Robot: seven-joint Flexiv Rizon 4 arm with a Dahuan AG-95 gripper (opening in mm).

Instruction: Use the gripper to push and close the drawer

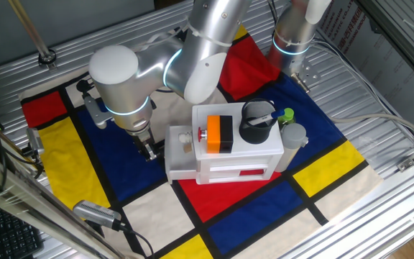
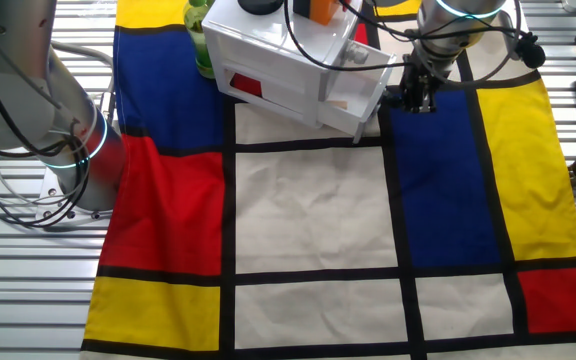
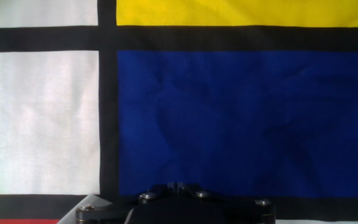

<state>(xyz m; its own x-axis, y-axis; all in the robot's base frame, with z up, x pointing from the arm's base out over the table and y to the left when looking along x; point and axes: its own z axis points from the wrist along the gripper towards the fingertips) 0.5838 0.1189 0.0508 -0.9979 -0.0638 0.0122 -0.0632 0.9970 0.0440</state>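
Observation:
The white drawer sticks out a short way from the left end of the small white cabinet. My black gripper points down at the blue cloth just left of the drawer's end face; I cannot tell whether it touches. Its fingers are together and hold nothing. In the other fixed view the gripper is just right of the drawer. The hand view shows the closed fingertips over the blue patch; a corner of the drawer is at the bottom left of that view.
An orange-and-black block and a black cup stand on the cabinet. A green bottle and a grey cylinder stand at its right. A second silver arm's column rises behind. A coloured cloth covers the table.

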